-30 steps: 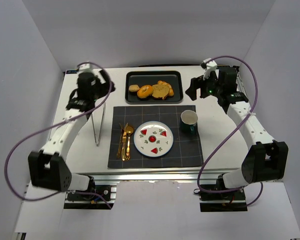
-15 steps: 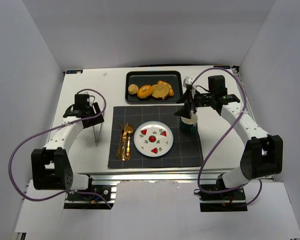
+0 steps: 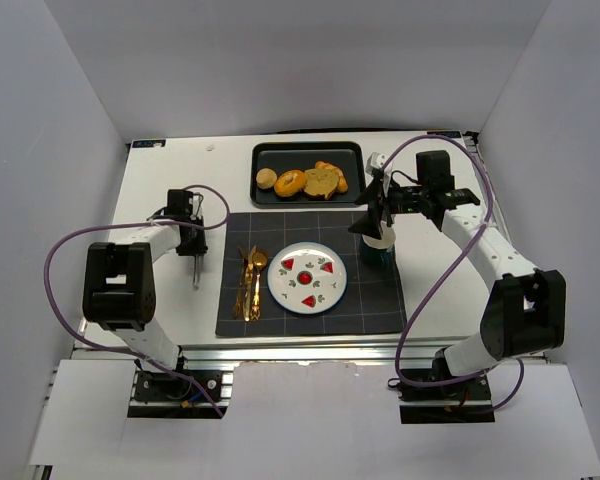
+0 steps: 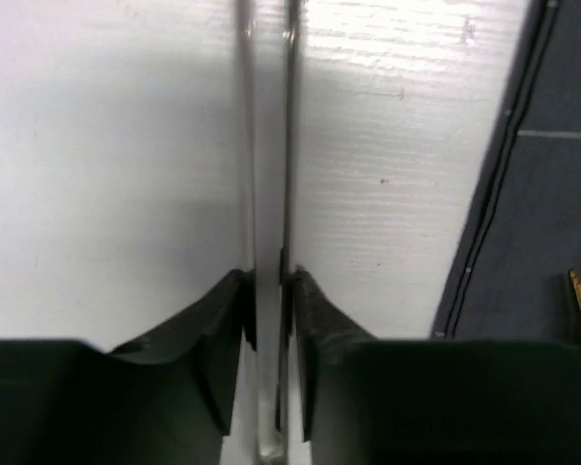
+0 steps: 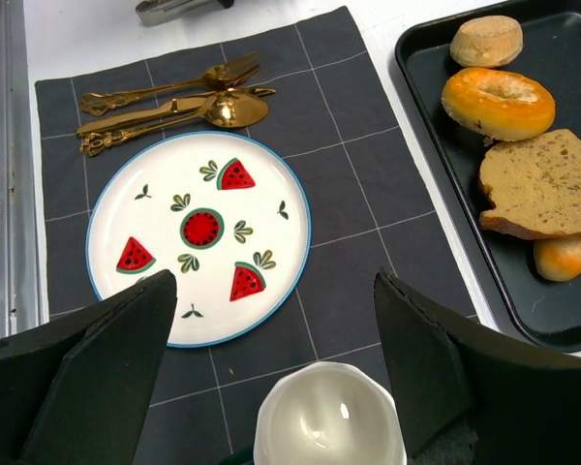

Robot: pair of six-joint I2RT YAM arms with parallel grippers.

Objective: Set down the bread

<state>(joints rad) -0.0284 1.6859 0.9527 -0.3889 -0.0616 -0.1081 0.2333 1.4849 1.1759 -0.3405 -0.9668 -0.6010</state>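
On black tray (image 3: pixel 300 153), golden-brown bread (image 3: pixel 321 182)

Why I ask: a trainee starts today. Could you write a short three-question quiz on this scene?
1. Multiple choice: what lies just left of the plate? A a glass; B gold cutlery; C a napkin.
2. True or false: the left hand straddles the tongs.
3. Short answer: where is the bread now?
Key: 1 B; 2 true; 3 in the black tray.
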